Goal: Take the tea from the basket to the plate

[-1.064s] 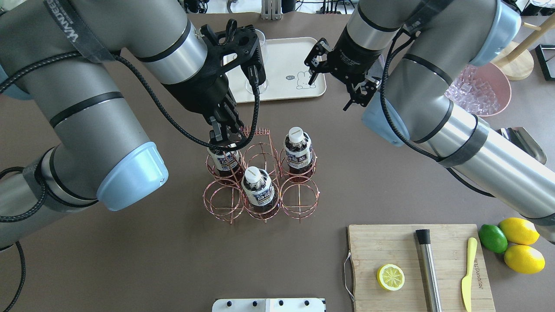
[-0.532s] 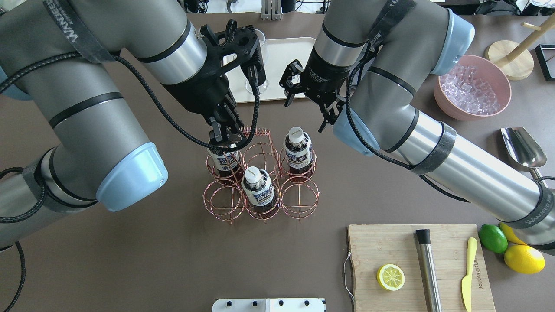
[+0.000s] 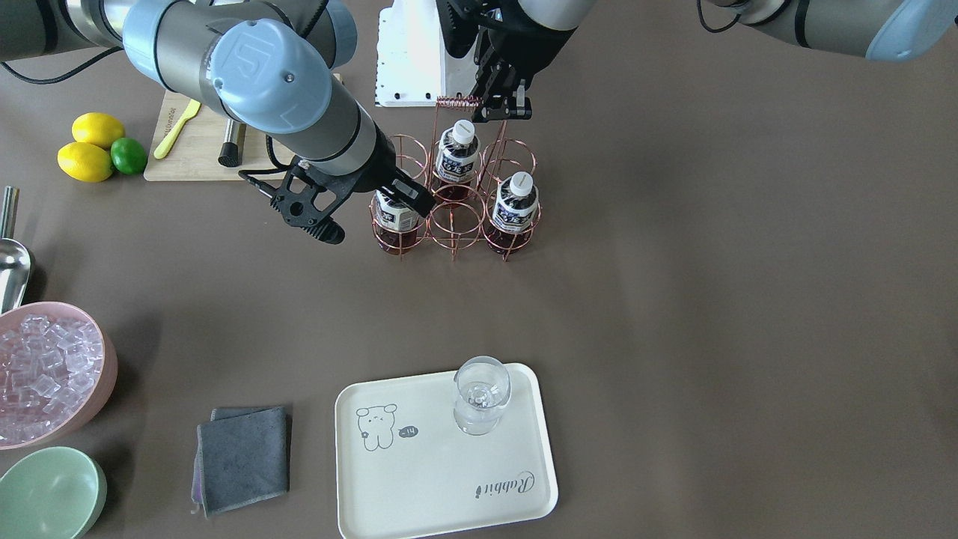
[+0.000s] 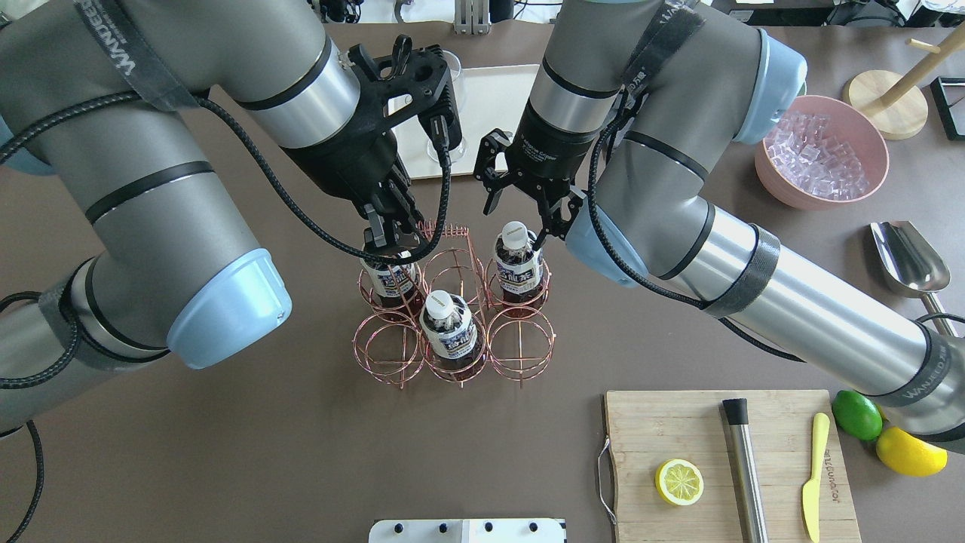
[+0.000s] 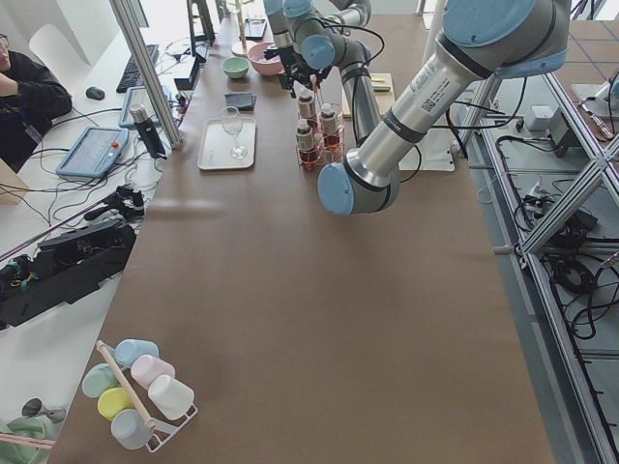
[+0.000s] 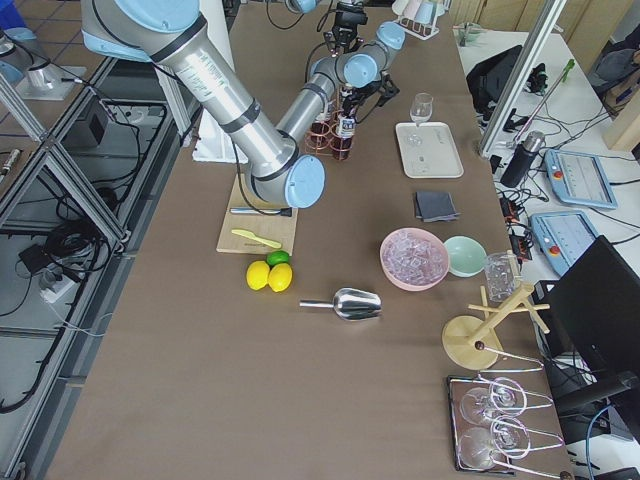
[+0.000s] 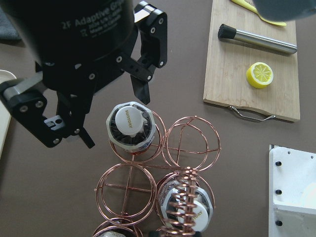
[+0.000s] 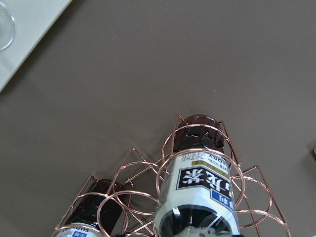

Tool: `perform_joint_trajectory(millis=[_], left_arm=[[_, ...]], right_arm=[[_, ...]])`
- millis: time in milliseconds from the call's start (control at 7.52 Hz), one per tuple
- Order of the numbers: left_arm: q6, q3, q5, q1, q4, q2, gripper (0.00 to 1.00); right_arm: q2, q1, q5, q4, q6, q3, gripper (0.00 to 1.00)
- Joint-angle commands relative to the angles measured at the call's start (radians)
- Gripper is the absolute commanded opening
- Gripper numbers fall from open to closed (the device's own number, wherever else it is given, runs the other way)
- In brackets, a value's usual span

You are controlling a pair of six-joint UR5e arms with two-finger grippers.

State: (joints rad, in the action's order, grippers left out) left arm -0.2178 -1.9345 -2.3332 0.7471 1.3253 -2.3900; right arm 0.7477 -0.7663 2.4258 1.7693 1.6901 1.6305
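Observation:
Three tea bottles stand in the copper wire basket (image 4: pixel 450 228). My right gripper (image 4: pixel 516 219) is open, its fingers either side of the white cap of the far right tea bottle (image 4: pixel 517 265); the left wrist view shows the gripper (image 7: pixel 112 116) and the bottle (image 7: pixel 129 123). My left gripper (image 4: pixel 387 240) holds the basket's coiled handle, just above the far left bottle (image 4: pixel 390 279). The third bottle (image 4: pixel 450 324) stands in the near middle cell. The cream plate (image 3: pixel 449 494) lies beyond the basket with a clear glass (image 3: pixel 479 393) on it.
A pink bowl of ice (image 4: pixel 822 151) and a metal scoop (image 4: pixel 908 256) are at the right. A cutting board (image 4: pixel 678 422) with a lemon slice, muddler and knife is near right. A grey cloth (image 3: pixel 243 457) and green bowl (image 3: pixel 49 490) lie beside the plate.
My right arm has swung from over the plate toward the basket, bringing its open gripper down around the far right bottle's cap. My left arm has not moved.

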Motion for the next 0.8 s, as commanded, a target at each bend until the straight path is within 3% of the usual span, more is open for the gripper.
perform_joint_trajectory(millis=[0,266,665], left_arm=[[0.000,-0.006,-0.006,0.001,0.000,0.000,0.00],[0.000,-0.006,-0.006,0.002,0.000,0.000,0.00],[0.000,-0.006,-0.006,0.002,0.000,0.000,0.00]], right_arm=[[0.001,0.015,0.001,0.001,-0.003,0.002,0.42],[-0.001,0.015,0.002,0.002,-0.003,0.006,0.00],[-0.008,-0.010,0.041,0.100,-0.004,0.083,0.00]])
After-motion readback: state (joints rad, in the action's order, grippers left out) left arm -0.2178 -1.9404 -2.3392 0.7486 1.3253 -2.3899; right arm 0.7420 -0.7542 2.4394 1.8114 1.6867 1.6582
